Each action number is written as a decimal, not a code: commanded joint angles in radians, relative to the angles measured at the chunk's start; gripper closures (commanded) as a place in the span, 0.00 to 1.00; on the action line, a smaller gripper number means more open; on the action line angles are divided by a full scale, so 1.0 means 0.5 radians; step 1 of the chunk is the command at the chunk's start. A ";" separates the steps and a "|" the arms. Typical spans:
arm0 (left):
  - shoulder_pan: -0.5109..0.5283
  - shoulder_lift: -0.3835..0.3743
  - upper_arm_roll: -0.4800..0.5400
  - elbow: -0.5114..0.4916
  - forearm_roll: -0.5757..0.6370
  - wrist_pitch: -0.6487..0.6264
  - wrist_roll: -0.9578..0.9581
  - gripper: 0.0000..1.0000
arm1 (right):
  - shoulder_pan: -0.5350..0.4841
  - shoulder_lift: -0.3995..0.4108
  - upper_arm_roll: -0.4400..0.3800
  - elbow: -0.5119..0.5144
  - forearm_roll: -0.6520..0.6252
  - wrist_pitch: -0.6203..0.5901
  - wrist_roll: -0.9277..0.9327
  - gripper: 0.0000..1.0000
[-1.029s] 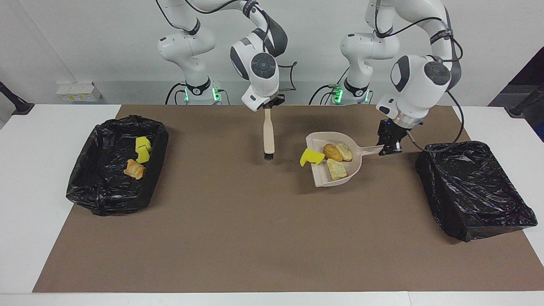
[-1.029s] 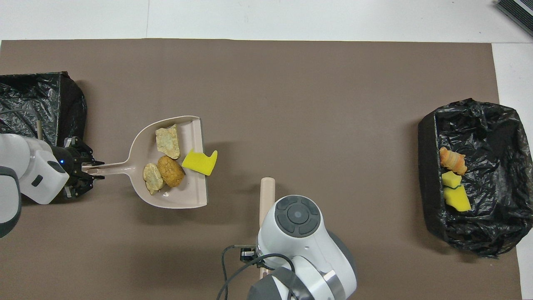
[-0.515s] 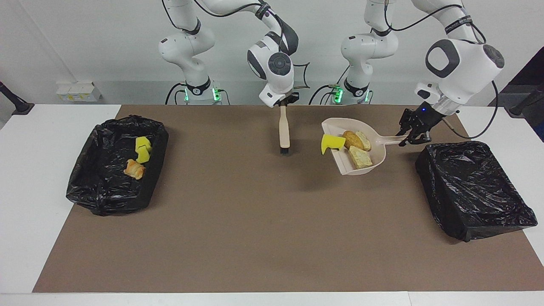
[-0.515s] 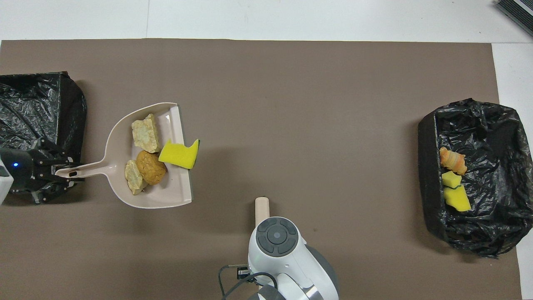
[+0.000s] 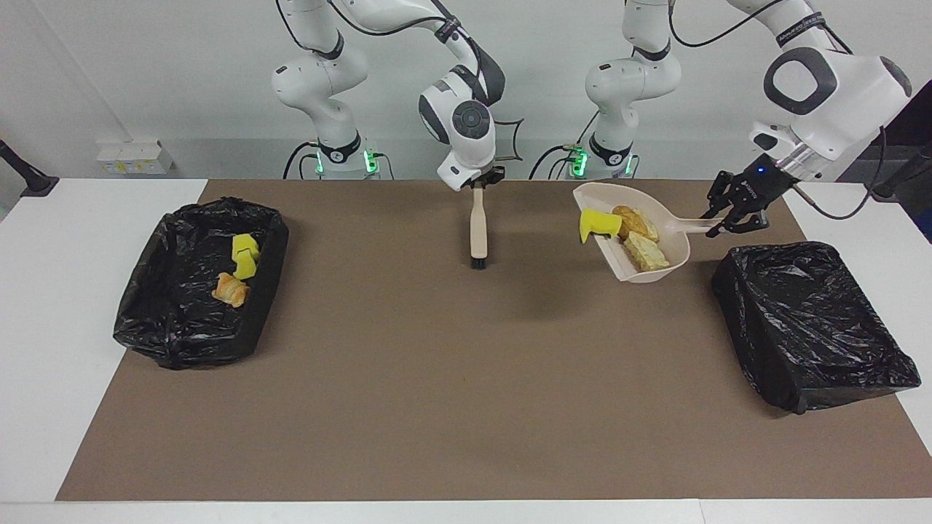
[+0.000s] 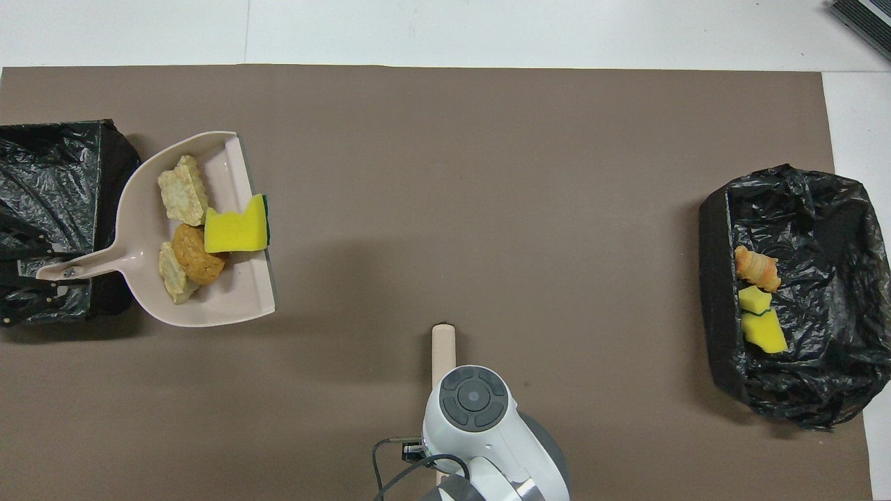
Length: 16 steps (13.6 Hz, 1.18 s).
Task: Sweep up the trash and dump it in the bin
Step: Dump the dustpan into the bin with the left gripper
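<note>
My left gripper (image 5: 734, 211) (image 6: 42, 273) is shut on the handle of the beige dustpan (image 5: 673, 255) (image 6: 139, 229) and holds it tilted in the air, over the mat beside the black-lined bin (image 5: 808, 320) (image 6: 49, 167) at the left arm's end. In the pan lies trash: a yellow sponge chunk (image 5: 597, 224) (image 6: 235, 229) at the lip and three tan-brown bread-like pieces (image 5: 635, 222) (image 6: 198, 254). My right gripper (image 5: 478, 179) is shut on the handle of the brush (image 5: 478, 233) (image 6: 443, 344), which is held low and slanting at the mat's edge near the robots.
A second black-lined bin (image 5: 167, 320) (image 6: 821, 376) stands at the right arm's end, with two yellow sponge chunks (image 5: 245, 256) (image 6: 762, 327) and a croissant-like piece (image 5: 231, 290) (image 6: 757, 268) in it. A brown mat (image 5: 437, 393) covers the table.
The left arm has lifted the loaded dustpan off the mat and carried it toward the bin at its end. The right arm has lowered the brush and drawn it back toward the robots.
</note>
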State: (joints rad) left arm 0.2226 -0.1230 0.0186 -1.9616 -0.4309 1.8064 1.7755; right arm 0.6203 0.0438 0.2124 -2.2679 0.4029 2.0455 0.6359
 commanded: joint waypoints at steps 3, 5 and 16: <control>0.156 0.335 0.003 0.557 0.138 -0.324 0.045 1.00 | -0.007 -0.011 0.011 -0.008 -0.051 0.057 -0.091 0.00; 0.226 0.384 0.000 0.628 0.278 -0.327 0.093 1.00 | -0.031 0.017 0.008 0.072 -0.152 0.057 -0.094 0.00; 0.441 0.890 -0.006 1.450 0.983 -0.435 0.434 1.00 | -0.758 0.029 0.005 0.633 -1.020 0.088 -0.277 0.00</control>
State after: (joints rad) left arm 0.4414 0.2669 0.0275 -1.3472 -0.0228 1.6169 1.9534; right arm 0.2854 0.0600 0.2028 -2.0031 -0.0569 2.1339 0.5315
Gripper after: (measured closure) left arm 0.683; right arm 0.000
